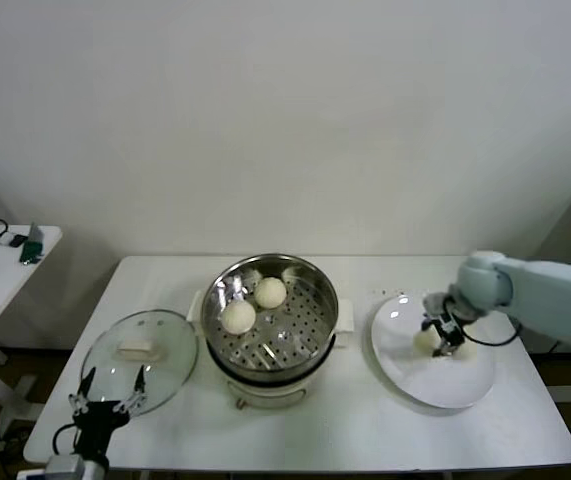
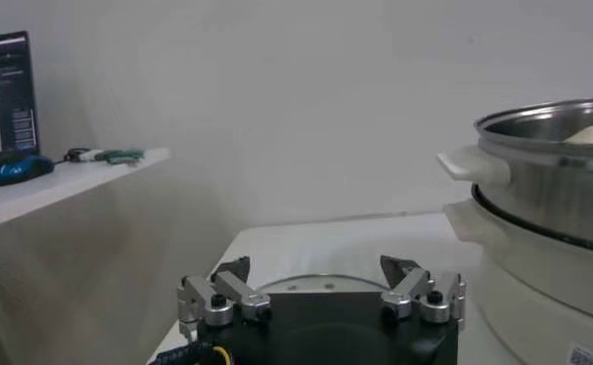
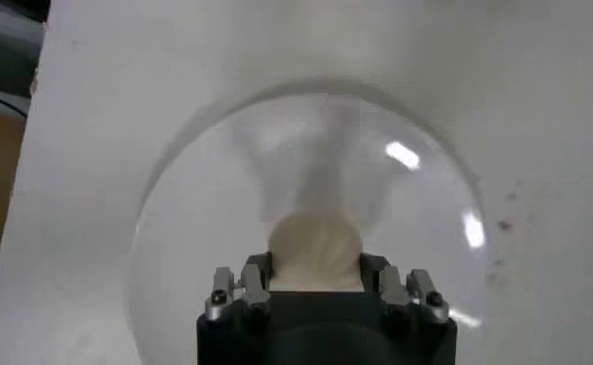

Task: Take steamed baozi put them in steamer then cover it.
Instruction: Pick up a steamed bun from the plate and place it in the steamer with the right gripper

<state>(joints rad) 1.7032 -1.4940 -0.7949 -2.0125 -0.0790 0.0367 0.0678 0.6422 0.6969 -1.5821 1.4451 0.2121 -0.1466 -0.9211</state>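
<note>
The steel steamer stands mid-table on its cream pot base and holds two baozi. The glass cover lies flat on the table to its left. My right gripper is raised above the white plate, its fingers closed against the sides of a third baozi, also seen in the head view. My left gripper waits open and empty at the front left, just in front of the cover. In the left wrist view it sits above the cover's rim.
A small white side table with cables and gadgets stands far left, beyond a gap. The steamer wall rises close beside my left gripper. The plate sits near the table's right front corner. A white wall is behind.
</note>
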